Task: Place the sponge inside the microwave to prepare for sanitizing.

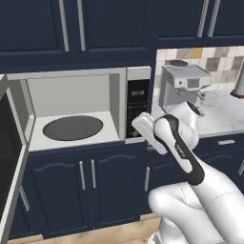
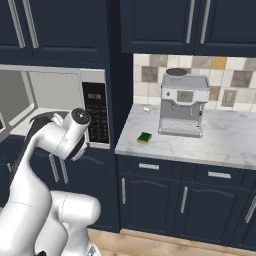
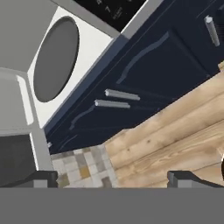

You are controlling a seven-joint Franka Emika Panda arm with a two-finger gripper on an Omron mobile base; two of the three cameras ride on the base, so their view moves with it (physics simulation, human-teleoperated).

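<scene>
Sponge (image 2: pixel 145 137) near counter (image 2: pixel 225 140) front edge; microwave (image 1: pixel 76 102) door open.

The two base views look forward and down from behind the arm, left and right, sharing the open microwave (image 1: pixel 76 107) and the coffee machine (image 2: pixel 182 106) on the tabletop (image 2: pixel 225 140). The tilted hand view looks down close past the turntable (image 3: pixel 56 59) to the floor (image 3: pixel 175 140).

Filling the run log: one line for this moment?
microwave: door open, turntable bare | sponge: on counter by coffee machine | gripper: open, holding nothing
</scene>
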